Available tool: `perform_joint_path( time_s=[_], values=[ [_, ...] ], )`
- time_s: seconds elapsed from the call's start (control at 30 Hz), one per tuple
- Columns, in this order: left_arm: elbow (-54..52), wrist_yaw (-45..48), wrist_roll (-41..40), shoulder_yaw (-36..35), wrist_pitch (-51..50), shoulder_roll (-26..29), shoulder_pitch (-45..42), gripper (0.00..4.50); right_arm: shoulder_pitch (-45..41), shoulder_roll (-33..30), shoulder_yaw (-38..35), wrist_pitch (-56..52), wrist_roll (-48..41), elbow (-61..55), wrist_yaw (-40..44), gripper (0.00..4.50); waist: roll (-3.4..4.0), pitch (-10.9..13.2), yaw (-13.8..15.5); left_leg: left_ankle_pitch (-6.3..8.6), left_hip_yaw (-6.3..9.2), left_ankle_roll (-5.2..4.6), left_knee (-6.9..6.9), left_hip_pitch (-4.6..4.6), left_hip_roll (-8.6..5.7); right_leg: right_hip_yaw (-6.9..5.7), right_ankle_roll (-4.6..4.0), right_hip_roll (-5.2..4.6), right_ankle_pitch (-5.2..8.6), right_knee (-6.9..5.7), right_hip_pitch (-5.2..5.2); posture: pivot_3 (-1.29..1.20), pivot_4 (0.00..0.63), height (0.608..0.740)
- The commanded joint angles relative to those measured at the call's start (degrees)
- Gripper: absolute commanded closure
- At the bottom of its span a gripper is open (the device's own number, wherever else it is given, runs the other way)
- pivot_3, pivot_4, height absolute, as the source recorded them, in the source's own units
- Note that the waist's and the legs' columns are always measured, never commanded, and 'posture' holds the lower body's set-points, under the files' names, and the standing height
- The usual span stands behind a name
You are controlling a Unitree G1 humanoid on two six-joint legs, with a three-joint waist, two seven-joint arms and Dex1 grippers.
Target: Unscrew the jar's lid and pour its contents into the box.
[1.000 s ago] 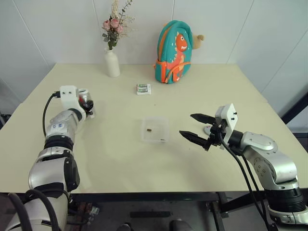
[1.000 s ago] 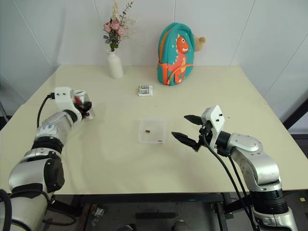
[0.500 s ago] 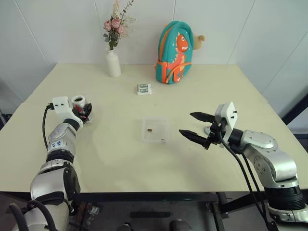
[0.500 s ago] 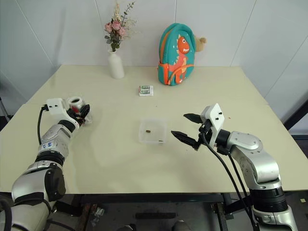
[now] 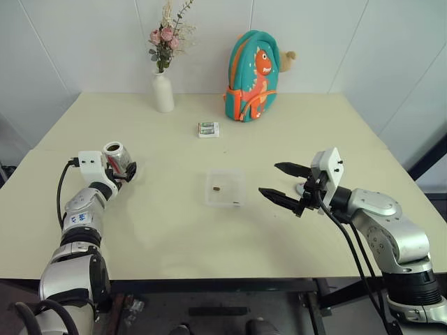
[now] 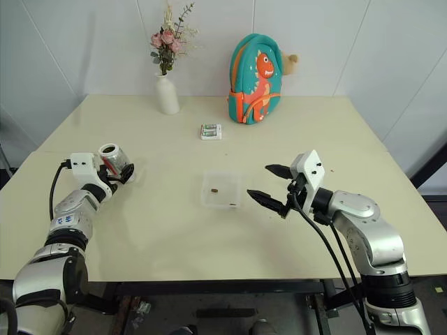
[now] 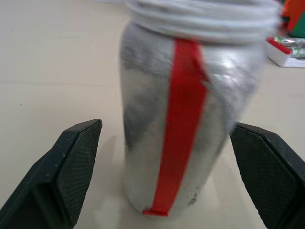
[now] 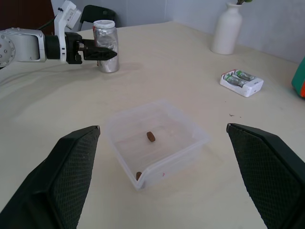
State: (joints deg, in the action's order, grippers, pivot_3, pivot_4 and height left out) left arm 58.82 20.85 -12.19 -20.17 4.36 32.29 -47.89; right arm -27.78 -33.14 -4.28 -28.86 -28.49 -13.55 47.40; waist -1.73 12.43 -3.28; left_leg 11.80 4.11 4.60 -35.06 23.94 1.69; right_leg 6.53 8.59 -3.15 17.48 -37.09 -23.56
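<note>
One jar [image 5: 117,158], lidless, upright on the counter [image 5: 167,209]. One clear box [image 5: 225,188], well to the jar's right; two dark pieces [image 8: 150,136] in it. One battery packet [image 5: 208,129], one white vase [image 5: 163,92] with one flower bunch [image 5: 165,38], one dinosaur backpack [image 5: 253,66], all beyond the box. Two end effectors: left end effector [image 5: 124,171], right end effector [image 5: 285,183]

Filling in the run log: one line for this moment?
jar: upright on table, lid off | left gripper: open around jar | contents: in box | right gripper: open
</note>
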Motion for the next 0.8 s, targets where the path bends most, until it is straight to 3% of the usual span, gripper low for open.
perform_joint_path(
  time_s=[0.03,0.13,0.23,0.4,0.5,0.6,0.8],
  values=[
    [-12.0,0.7,-2.1,-0.6,-4.9,0.7,6.3,0.02,0.5,-0.1,-0.5,0.1,-1.0,-2.8,-0.2,0.0,0.0,0.0,-0.1,0.0,0.0,0.0,0.02,-0.02,0.01,0.0,0.0,0.0,0.0,-0.02,0.0,0.0,0.15,0.74],
    [-22.7,1.2,-3.3,-0.5,-9.6,0.5,12.4,0.02,1.0,-0.3,-0.7,0.0,-1.2,-3.0,-0.2,0.0,0.0,0.0,0.2,0.0,0.01,0.0,0.01,-0.02,0.03,-0.01,-0.02,0.0,0.01,-0.06,-0.01,0.0,0.15,0.74],
    [-40.2,-0.6,-0.2,-0.6,-16.3,4.2,25.1,0.02,2.1,-1.7,-1.3,0.1,-1.2,-3.0,0.9,0.0,-0.05,0.0,-0.1,0.0,0.0,0.0,-0.02,-0.04,0.03,0.0,-0.05,-0.01,-0.01,-0.03,0.05,0.0,0.15,0.74],
    [-55.7,10.5,-2.2,-0.5,-15.9,12.0,35.5,0.02,2.6,-4.6,-1.2,2.1,-0.8,-2.1,4.9,0.0,-0.07,0.0,0.4,0.01,-0.05,0.01,0.09,-0.26,0.08,0.0,-0.26,0.0,0.08,-0.02,0.1,0.0,0.15,0.74],
    [-59.2,16.7,-3.7,1.0,-13.2,14.1,36.0,0.02,2.2,-5.3,-1.4,3.6,-0.5,-0.4,6.9,0.0,-0.05,0.0,0.9,-0.06,-0.09,-0.05,0.1,-0.43,0.1,-0.02,-1.25,0.0,0.47,0.34,0.41,0.0,0.15,0.74],
    [-58.0,26.2,-5.0,3.2,-5.7,15.7,33.6,0.02,2.1,-5.8,-0.4,7.5,0.9,0.9,10.0,0.0,0.06,-0.1,0.5,0.03,-0.23,0.08,0.29,-0.85,0.16,-0.01,-1.43,-0.02,-0.05,1.57,1.24,0.0,0.15,0.74],
    [-56.1,40.3,-9.2,6.9,-2.5,17.2,28.6,0.02,1.9,-7.3,-1.0,11.5,1.8,3.7,13.9,0.0,0.01,-0.1,0.0,-0.19,-0.8,-0.32,0.76,-0.65,0.09,0.24,-1.57,-0.27,-0.36,2.25,1.08,0.0,0.15,0.74]
  ],
)
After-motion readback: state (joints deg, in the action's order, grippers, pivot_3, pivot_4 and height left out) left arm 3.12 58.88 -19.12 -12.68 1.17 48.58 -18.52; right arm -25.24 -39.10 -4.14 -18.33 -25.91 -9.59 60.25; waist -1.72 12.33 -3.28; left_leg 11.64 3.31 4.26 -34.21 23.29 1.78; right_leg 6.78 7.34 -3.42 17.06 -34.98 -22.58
